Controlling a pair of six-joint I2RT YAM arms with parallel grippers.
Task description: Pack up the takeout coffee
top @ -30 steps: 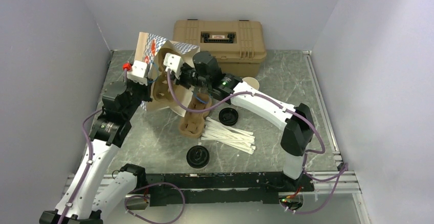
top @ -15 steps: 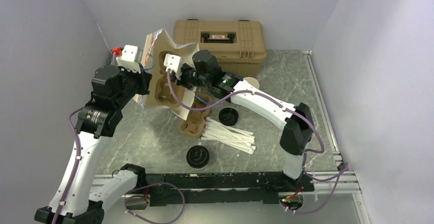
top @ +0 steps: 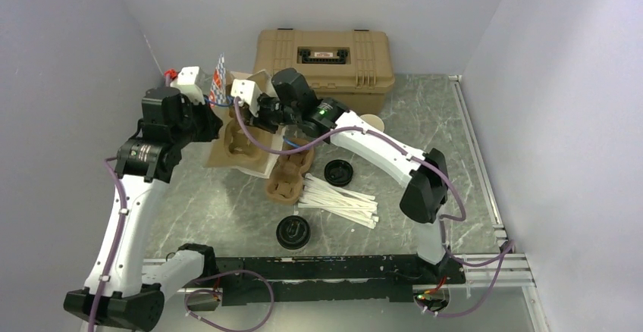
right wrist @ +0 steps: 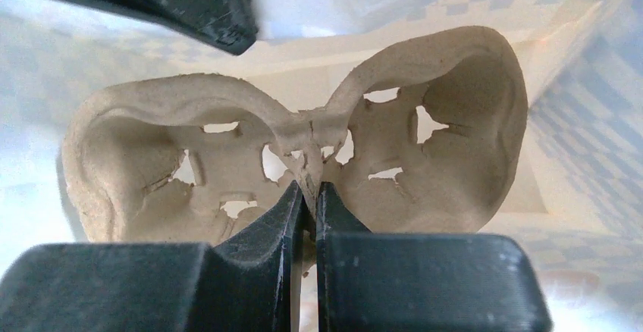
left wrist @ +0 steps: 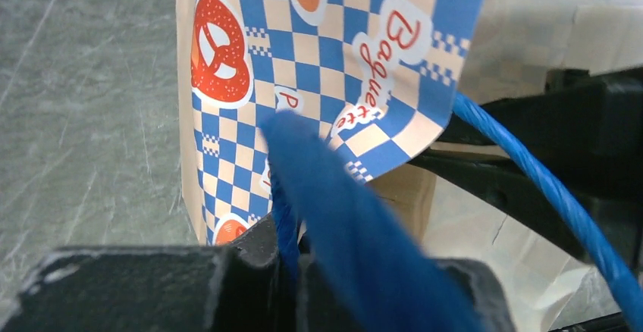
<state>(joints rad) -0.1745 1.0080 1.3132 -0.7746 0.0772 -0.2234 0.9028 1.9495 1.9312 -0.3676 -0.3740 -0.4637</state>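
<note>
Right jaws have lowered the pinched carrier (right wrist: pixel 485 97) inside the bag (left wrist: pixel 303 59).

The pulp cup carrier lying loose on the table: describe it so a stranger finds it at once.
Come forward from the tan toolbox to mid-table. The loose carrier lies beside the white sticks; the other carrier is pinched by the right gripper inside the bag.

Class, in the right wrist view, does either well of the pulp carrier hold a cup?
No, both wells of the pulp carrier are empty, and the right hand pinches the rib between them.
</note>
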